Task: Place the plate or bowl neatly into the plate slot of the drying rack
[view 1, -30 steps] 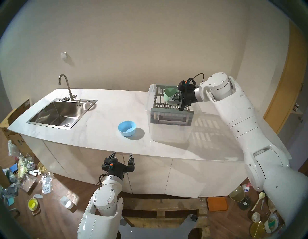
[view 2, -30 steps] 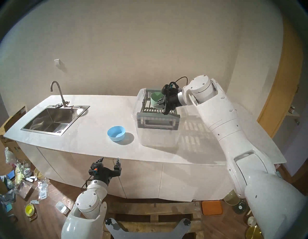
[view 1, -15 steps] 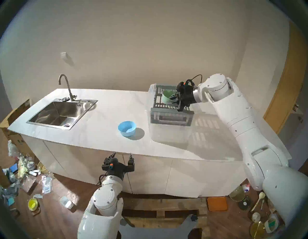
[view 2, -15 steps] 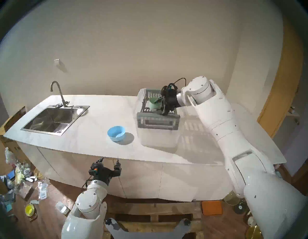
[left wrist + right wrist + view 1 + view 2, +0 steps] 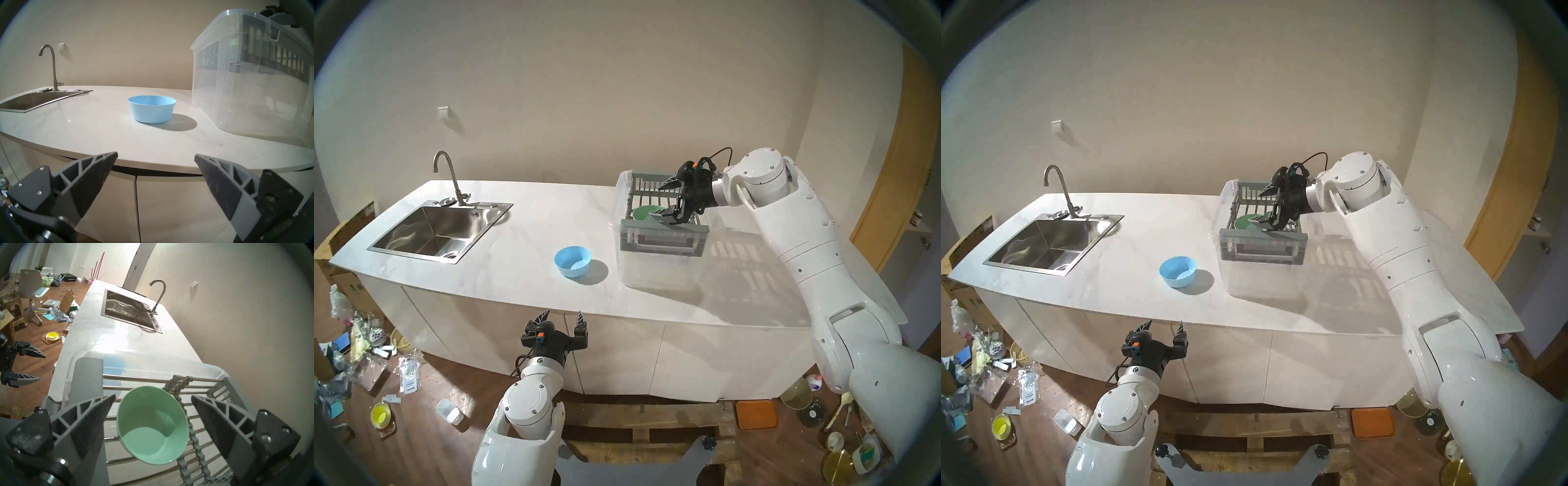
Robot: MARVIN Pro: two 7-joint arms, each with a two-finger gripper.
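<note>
- On a white marble-look counter (image 5: 524, 251) against a beige wall, a steel sink (image 5: 429, 230) and tap (image 5: 448, 173) sit at the left end.
- A green bowl (image 5: 153, 426) lies in the drying rack (image 5: 663, 234), set atop a clear tub (image 5: 656, 275); the right gripper (image 5: 153, 412) hangs over it, fingers spread, holding nothing.
- A blue bowl (image 5: 573, 261) stands just beside the tub.
- The left gripper (image 5: 563, 317) waits agape at the counter's edge, above a cluttered wooden floor (image 5: 426, 407).

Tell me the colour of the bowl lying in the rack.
Mint green. The bowl shows best in the right wrist view, lying on the rack.
</note>
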